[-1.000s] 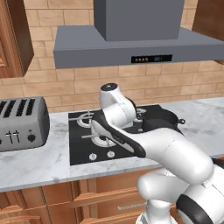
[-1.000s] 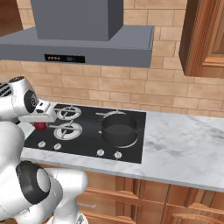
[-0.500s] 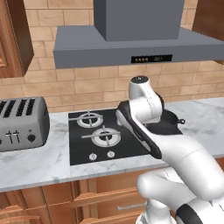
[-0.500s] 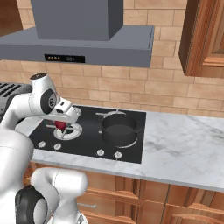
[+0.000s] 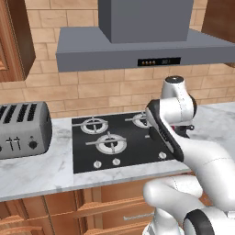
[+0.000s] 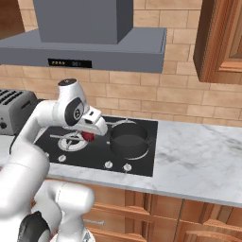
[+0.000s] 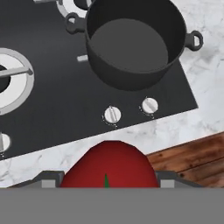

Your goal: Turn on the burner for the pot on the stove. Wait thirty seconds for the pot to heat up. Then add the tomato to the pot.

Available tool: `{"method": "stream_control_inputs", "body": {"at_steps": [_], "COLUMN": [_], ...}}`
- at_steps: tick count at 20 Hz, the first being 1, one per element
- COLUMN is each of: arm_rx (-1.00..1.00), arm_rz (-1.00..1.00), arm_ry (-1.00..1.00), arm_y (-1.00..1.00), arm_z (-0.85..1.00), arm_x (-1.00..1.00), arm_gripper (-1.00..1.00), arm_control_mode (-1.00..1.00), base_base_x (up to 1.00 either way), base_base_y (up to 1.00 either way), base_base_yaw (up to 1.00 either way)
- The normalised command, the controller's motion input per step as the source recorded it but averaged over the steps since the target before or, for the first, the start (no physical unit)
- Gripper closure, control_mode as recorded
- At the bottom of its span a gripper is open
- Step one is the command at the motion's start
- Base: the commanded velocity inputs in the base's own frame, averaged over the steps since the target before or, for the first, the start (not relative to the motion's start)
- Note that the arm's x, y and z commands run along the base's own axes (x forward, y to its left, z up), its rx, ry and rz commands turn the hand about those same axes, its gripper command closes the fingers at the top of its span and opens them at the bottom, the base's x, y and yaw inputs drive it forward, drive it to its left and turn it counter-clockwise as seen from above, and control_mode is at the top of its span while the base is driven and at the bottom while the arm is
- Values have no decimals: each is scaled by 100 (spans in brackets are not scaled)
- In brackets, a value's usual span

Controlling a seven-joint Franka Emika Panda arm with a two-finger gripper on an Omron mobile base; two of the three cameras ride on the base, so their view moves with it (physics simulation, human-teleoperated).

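a: pincer (image 6: 88, 137) clamped wide on the tomato (image 7: 109, 164), airborne over the stove (image 6: 142, 163), pot (image 6: 128, 140) just beside at three o'clock.

b: the risk?

a: let go short and the tomato lands on the glass at the pot's nine o'clock, rolling toward the bench (image 6: 198, 165) edge.

b: and the arm?

a: elbow high, forearm reaching across the burners, hand tipped down toward the pot.

Red tomato (image 7: 109, 164), black pot (image 7: 131, 43)

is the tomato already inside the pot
No, the pot is empty in the hand view, and the tomato sits between the fingers of the gripper, short of the pot.
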Motion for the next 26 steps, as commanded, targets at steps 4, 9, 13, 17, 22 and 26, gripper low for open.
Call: {"method": "stream_control_inputs", "body": {"at_steps": [4, 9, 13, 17, 22, 26], "arm_rx": [4, 11, 12, 10, 4, 0], "arm_rz": [-3, 0, 0, 0, 0, 0], "arm_ry": [0, 0, 0, 0, 0, 0], "arm_y": [-72, -53, -40, -26, -9, 0], "arm_z": [4, 0, 0, 0, 0, -6], "arm_x": [10, 39, 51, 49, 41, 44], "arm_gripper": [100, 100, 100, 100, 100, 100], "arm_control_mode": [-100, -100, -100, -100, -100, -100], "base_base_x": [0, 0, 0, 0, 0, 0], "base_base_y": [0, 0, 0, 0, 0, 0], "base_base_yaw": [0, 0, 0, 0, 0, 0]}}
